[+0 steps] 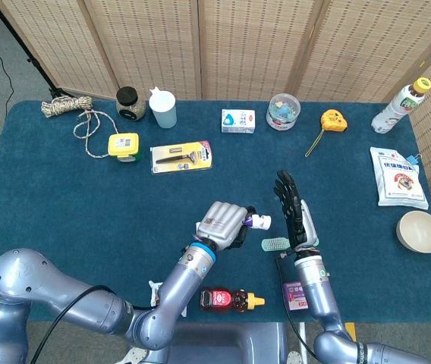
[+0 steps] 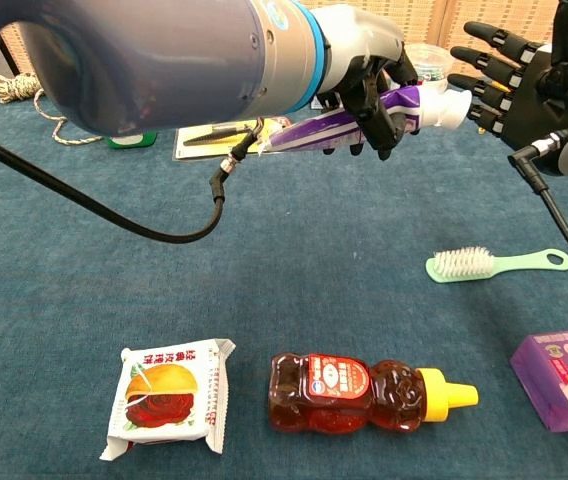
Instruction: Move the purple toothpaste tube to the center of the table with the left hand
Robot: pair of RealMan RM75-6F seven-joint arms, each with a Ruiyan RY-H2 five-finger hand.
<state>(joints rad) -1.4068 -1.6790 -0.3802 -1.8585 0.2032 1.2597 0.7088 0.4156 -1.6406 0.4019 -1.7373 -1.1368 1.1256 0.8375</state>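
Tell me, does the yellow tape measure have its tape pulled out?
The yellow tape measure at the back right, near the round clear container: no, only its wrist strap trails out across the cloth. The yellow-lidded thing by the rope is a green tub.

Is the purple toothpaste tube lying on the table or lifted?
Lifted: the left robot hand grips the purple toothpaste tube above the cloth.

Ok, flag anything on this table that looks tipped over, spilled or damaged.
Only the honey bear bottle stands out: it lies on its side at the near edge, yellow cap pointing right, nothing leaked. The left hand grips the purple toothpaste tube off the cloth.
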